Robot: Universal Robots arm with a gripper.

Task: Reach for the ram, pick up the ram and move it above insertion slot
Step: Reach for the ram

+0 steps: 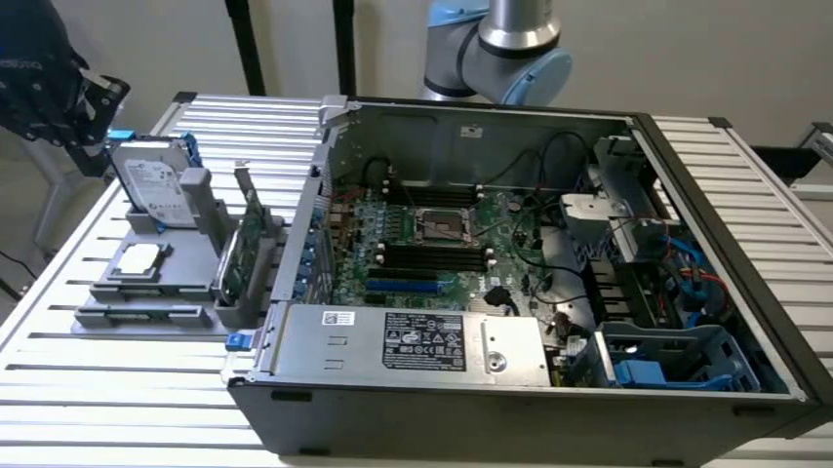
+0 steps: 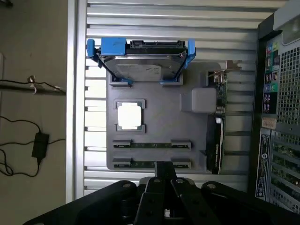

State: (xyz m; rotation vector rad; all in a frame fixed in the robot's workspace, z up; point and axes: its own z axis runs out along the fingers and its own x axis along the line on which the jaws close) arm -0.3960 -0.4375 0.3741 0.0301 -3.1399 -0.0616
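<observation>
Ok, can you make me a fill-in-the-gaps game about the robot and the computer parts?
The hard drive sits in a ___ bracket.
The gray holder carries ___ ram sticks.
The gripper is shut and holds ___.
The long insertion slots inside the computer case are coloured ___.
Missing words: blue, two, nothing, black.

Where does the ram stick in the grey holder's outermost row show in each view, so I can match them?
Exterior view: the ram lies in the grey holder's end row, at the exterior view's left, outside the computer case.
Wrist view: the ram sits in the holder's last row, past the CPU.
Shared landmark: the blue-framed hard drive at the holder's opposite end.
</observation>
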